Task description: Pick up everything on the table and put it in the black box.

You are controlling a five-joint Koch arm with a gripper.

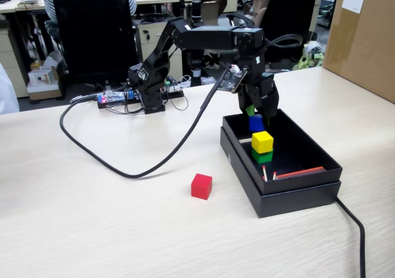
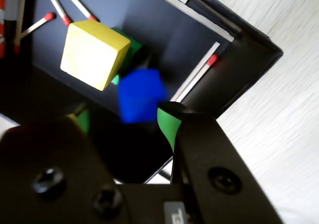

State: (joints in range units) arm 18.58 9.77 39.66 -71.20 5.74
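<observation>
My gripper (image 1: 253, 112) hangs open over the back of the black box (image 1: 296, 199). In the wrist view the gripper (image 2: 124, 117) has its green-padded jaws apart. A blue cube (image 1: 256, 123) sits just below the tips. It looks blurred in the wrist view (image 2: 142, 94), past the pads and untouched by them. In the box a yellow cube (image 1: 262, 141) rests on a green cube (image 1: 261, 157); the wrist view shows that yellow cube (image 2: 94, 52) covering most of the green cube (image 2: 130, 47). A red cube (image 1: 201, 186) lies on the table (image 1: 92, 216), left of the box.
Thin red-tipped sticks (image 1: 299, 173) lie along the box floor and walls. A black cable (image 1: 123, 164) loops across the table from the arm base (image 1: 148, 89). Another cable (image 1: 353, 228) runs off the box's right front. A brown carton (image 1: 364, 37) stands at the far right.
</observation>
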